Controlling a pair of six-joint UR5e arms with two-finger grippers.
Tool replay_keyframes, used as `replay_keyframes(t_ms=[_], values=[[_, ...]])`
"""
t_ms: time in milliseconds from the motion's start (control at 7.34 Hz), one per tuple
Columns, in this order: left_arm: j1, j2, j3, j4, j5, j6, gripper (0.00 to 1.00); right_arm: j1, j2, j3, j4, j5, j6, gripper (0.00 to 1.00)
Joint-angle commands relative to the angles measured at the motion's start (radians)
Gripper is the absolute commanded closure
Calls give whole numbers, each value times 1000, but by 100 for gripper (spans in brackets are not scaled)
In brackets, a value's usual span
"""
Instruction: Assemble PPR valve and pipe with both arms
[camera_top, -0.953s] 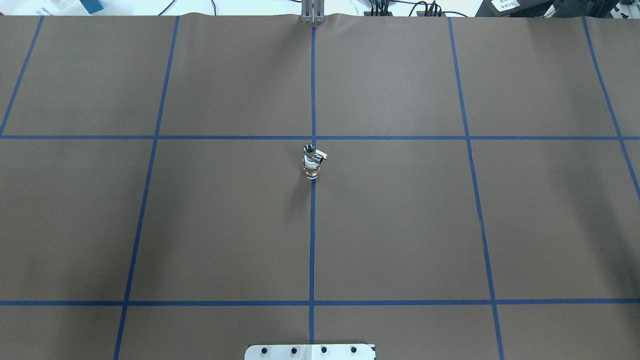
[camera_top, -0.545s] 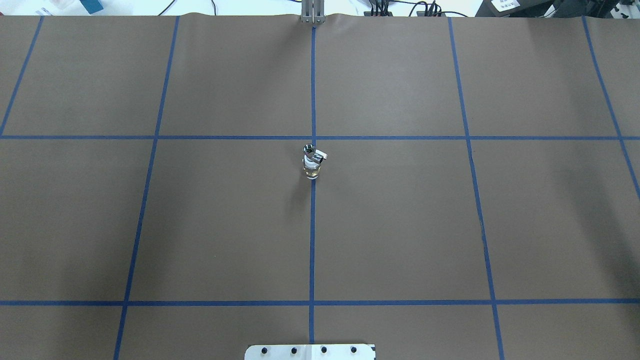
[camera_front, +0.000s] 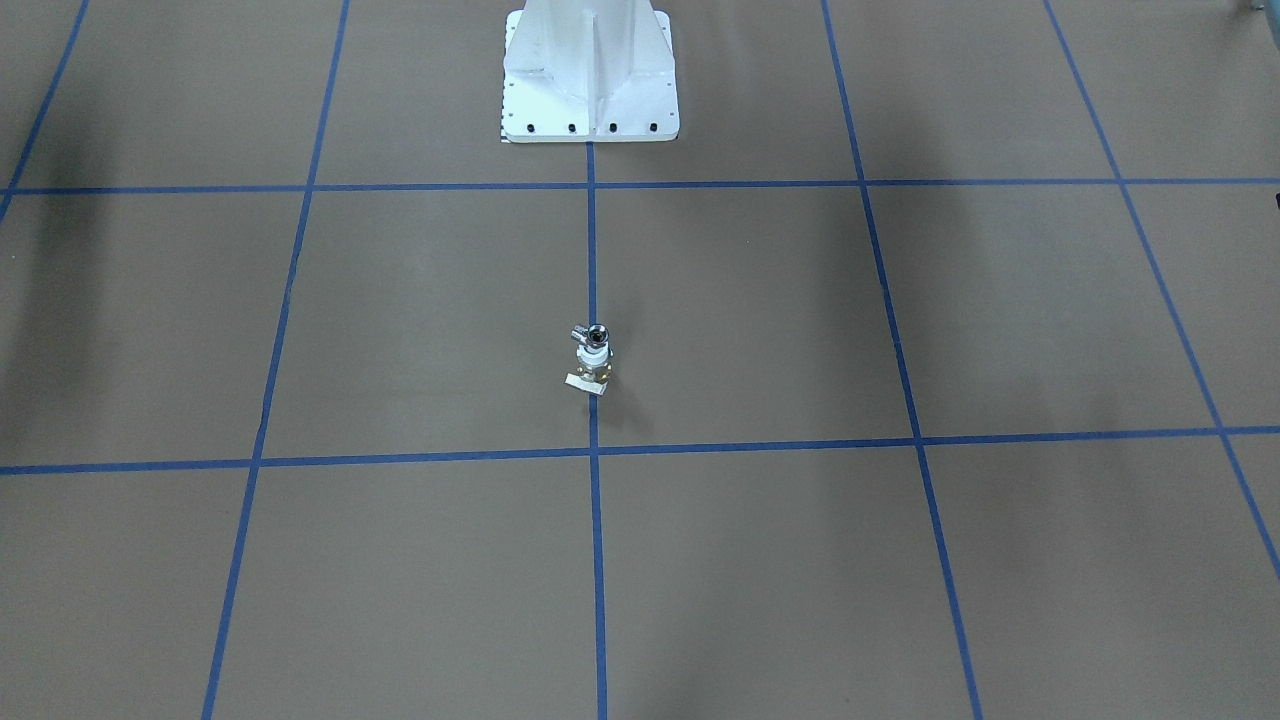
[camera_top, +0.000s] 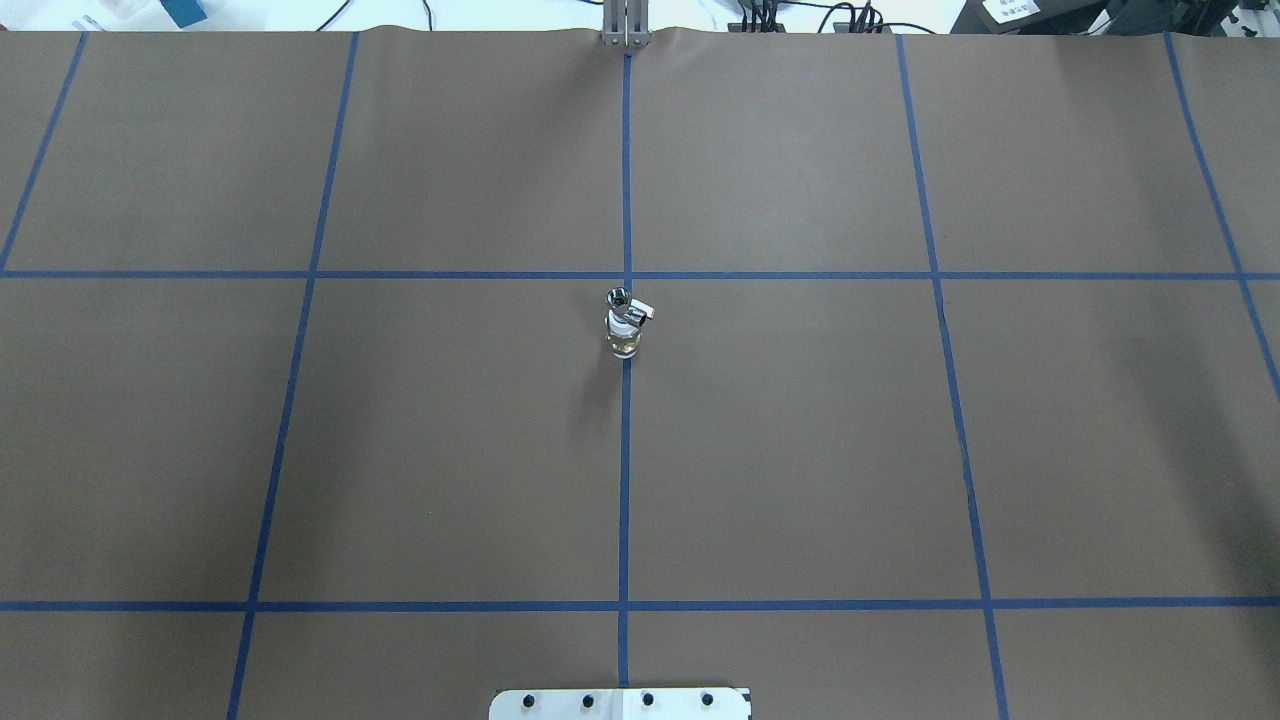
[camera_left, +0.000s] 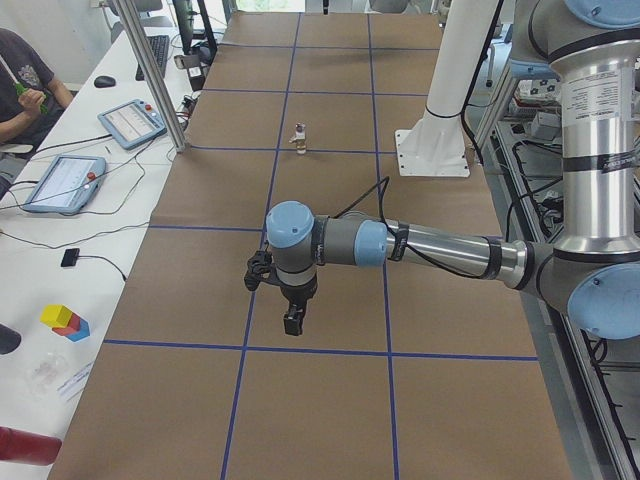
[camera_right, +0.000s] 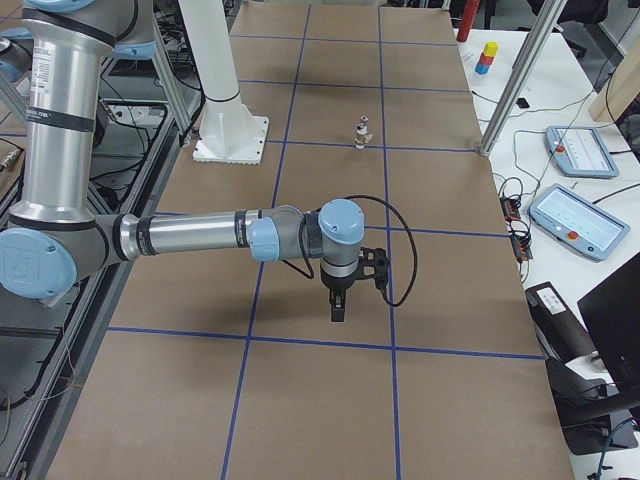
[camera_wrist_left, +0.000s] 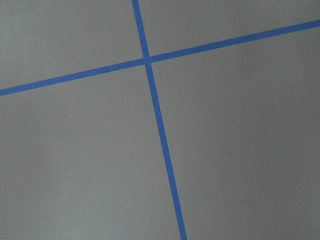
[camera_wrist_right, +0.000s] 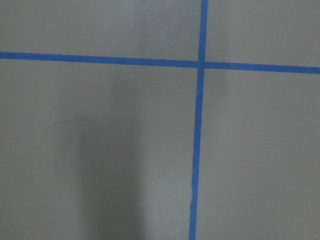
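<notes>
The PPR valve (camera_top: 623, 340) stands upright at the table's middle on the blue centre line, with a white collar, a brass middle and a beige tab (camera_front: 585, 383). The shiny silver pipe (camera_top: 619, 297) sits on top of it, round end up. The pair also shows in the exterior left view (camera_left: 299, 137) and the exterior right view (camera_right: 361, 132). My left gripper (camera_left: 293, 320) hangs over bare table far from the valve. My right gripper (camera_right: 338, 305) does the same at the other end. Both show only in side views, so I cannot tell whether they are open or shut. Both wrist views show only brown paper and blue tape.
The white bolted pedestal (camera_front: 590, 70) stands at the robot's side of the table. Blue tape lines grid the brown cover. An aluminium post (camera_left: 150, 75) and tablets (camera_left: 132, 122) stand along the operators' side. A person (camera_left: 20, 80) sits there.
</notes>
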Motion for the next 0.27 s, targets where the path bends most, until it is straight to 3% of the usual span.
replay_keyframes(t_ms=[0, 136], values=[[-1, 1, -5, 0, 0, 0, 0, 0, -1, -2, 0, 0, 0, 0], [-1, 1, -7, 0, 0, 0, 0, 0, 1, -3, 0, 0, 0, 0]])
